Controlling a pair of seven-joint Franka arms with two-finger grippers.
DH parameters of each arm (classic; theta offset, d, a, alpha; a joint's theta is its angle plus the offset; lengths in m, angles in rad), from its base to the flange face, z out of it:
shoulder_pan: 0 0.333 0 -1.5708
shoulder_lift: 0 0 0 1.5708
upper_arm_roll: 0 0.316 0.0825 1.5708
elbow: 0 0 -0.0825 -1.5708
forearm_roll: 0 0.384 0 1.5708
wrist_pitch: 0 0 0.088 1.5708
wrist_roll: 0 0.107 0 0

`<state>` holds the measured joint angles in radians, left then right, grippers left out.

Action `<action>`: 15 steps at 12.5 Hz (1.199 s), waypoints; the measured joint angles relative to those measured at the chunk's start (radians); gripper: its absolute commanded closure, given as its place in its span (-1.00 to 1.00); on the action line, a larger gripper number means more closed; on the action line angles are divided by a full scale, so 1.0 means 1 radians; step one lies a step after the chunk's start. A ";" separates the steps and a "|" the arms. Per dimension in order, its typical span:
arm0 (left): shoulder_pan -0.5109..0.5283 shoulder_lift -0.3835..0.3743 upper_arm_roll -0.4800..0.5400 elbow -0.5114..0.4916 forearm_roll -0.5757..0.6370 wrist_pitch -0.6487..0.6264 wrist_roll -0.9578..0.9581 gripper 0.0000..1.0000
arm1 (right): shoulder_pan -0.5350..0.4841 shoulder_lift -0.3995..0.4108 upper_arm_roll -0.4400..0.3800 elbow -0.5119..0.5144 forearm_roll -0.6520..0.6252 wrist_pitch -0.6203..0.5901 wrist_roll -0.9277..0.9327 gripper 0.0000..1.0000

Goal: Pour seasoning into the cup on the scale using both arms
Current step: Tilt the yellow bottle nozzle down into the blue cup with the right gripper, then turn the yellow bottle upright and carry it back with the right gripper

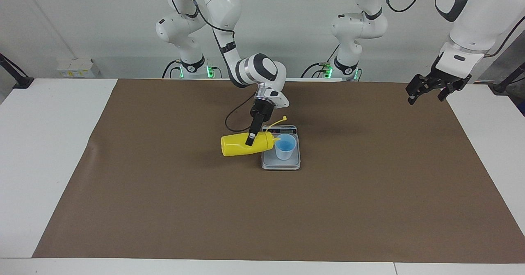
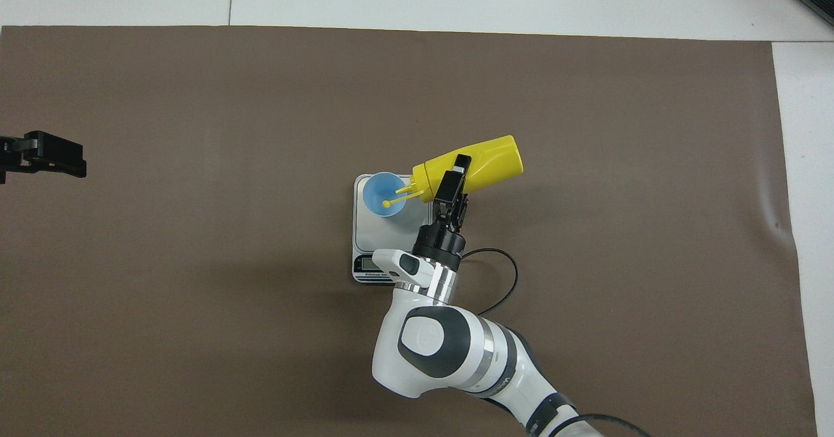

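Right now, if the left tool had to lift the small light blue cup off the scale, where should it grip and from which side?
Probably the small light blue tapered cup's rim, from above on its left-arm side. It stands upright on the flat silver-grey scale. The right tool holds the tipped yellow plastic squeeze bottle, whose spout blocks the other side. The left tool hangs toward the table's left-arm end.

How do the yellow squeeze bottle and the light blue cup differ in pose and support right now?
The yellow plastic squeeze bottle lies tipped almost level, its nozzle at the cup's rim; the small light blue tapered cup stands upright. The bottle hangs in the right gripper; the cup rests free on the silver-grey scale. The bottle is longer than the cup is tall. Both look plastic.
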<state>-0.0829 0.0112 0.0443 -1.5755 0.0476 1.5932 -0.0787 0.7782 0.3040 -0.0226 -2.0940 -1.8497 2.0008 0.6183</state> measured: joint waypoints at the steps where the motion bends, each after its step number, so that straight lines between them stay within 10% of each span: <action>1: 0.000 0.000 0.000 0.000 0.000 0.000 0.000 -1.00 | 0.000 0.000 0.000 -0.002 -0.005 0.000 0.000 0.70; 10: 0.000 0.000 0.000 0.000 0.000 0.000 0.000 -1.00 | -0.030 0.000 -0.001 0.024 0.037 0.039 0.049 0.67; 15: 0.000 0.000 0.000 0.000 0.000 0.000 0.000 -1.00 | -0.169 -0.056 -0.002 0.082 0.262 0.309 0.021 0.67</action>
<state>-0.0829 0.0112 0.0443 -1.5754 0.0476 1.5931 -0.0787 0.6090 0.2482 -0.0251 -2.0121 -1.5874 2.3101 0.6392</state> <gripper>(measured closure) 0.000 0.524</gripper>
